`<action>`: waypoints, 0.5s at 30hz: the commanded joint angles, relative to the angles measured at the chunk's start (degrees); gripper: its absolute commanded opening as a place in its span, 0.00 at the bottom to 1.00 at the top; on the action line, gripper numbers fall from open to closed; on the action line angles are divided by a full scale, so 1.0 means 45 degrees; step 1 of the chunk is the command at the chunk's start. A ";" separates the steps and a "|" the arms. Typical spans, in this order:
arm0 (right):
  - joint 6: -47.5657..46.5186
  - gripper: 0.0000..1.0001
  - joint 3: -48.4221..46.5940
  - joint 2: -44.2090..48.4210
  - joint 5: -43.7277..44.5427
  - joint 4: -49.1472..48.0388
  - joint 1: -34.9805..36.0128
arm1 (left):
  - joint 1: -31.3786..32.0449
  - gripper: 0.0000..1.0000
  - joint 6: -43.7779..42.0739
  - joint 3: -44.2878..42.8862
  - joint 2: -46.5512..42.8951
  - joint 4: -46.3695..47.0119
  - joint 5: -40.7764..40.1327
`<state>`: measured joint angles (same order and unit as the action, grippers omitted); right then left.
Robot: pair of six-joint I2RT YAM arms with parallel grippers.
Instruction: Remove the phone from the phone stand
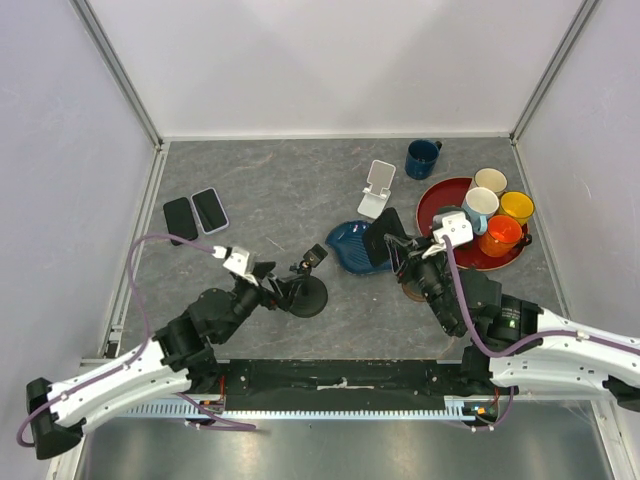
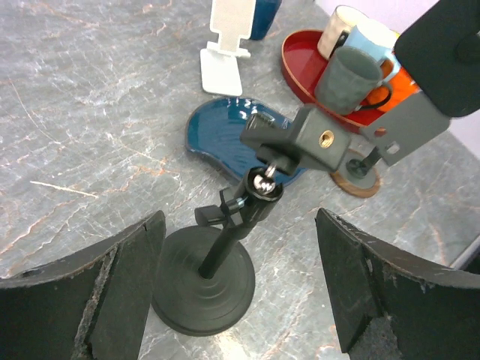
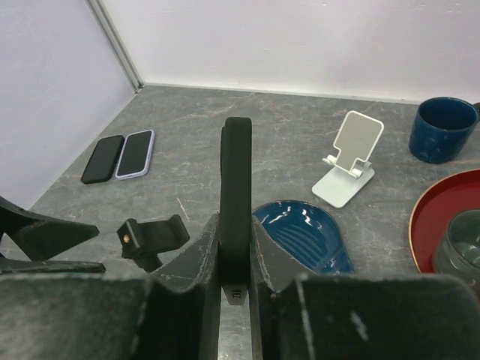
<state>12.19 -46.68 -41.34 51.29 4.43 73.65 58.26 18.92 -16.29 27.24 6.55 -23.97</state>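
The black phone [image 3: 236, 180] stands edge-on between the fingers of my right gripper [image 3: 235, 225], which is shut on it. In the top view the right gripper [image 1: 397, 250] holds the phone [image 1: 386, 238] over the blue dish, apart from the stand. The black phone stand [image 1: 305, 293] has a round base [image 2: 202, 289] and an empty clamp head [image 2: 300, 142]; it also shows in the right wrist view [image 3: 154, 236]. My left gripper [image 2: 238, 221] is open, its fingers on either side of the stand's pole and base without touching them.
A blue dish [image 1: 350, 250] lies between the arms. A white folding stand [image 1: 377, 188] is behind it. A red tray [image 1: 435, 200] with several mugs is at the right, a navy mug [image 1: 422, 157] behind it. Two phones [image 1: 195, 213] lie far left.
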 commanded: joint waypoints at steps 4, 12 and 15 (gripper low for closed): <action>0.0710 0.00 -0.2048 -0.1064 -0.1414 0.0403 0.0001 | -0.0017 0.88 0.0602 -0.3601 -0.0452 -0.4401 0.0247; 0.1120 0.00 -0.4543 -0.3076 -0.1749 0.1105 -0.0037 | 0.0003 0.94 -0.2559 -0.7272 0.1560 -0.5712 0.1068; 0.1549 0.00 -0.5677 -0.4248 -0.1729 0.1555 -0.0213 | 0.0003 0.94 -0.3830 -0.8385 0.2576 -0.5693 0.1009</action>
<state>16.01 -63.44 -56.86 44.05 12.53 73.47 58.26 12.75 -47.37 33.91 -16.56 -20.78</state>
